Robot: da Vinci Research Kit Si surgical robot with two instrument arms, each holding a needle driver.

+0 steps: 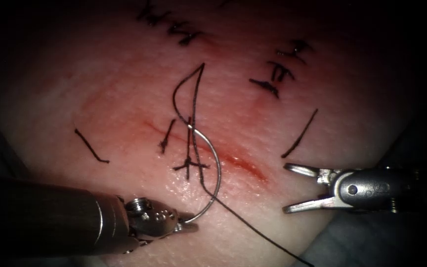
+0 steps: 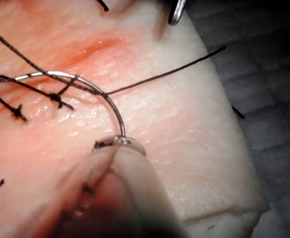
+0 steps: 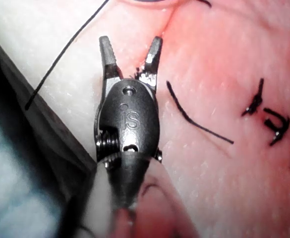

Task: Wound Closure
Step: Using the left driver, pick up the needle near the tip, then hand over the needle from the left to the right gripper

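Left tool (image 1: 186, 225): jaws clamped on needle (image 1: 217, 170) at 1 end, near tissue's (image 1: 100, 94) front edge; the arc runs up over the cut (image 1: 243, 165), thread (image 1: 258, 232) trailing. Right tool (image 1: 292, 188): jaws wide, holding nothing. Advice: grip firm, thread slack.

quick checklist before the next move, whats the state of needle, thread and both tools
1. Left tool grip on needle: ok, jaws shut on one end of the curve.
2. Needle free of the tissue: cannot tell; its far end lies at the cut among stitches.
3. Right tool empty: ok, jaws open, holding nothing, right of the cut.
4. Thread free of the right tool: ok, it trails from the needle off the tissue's edge, apart from it.
5. Cut ends of thread clear of the tools: ok, they lie loose on the tissue.
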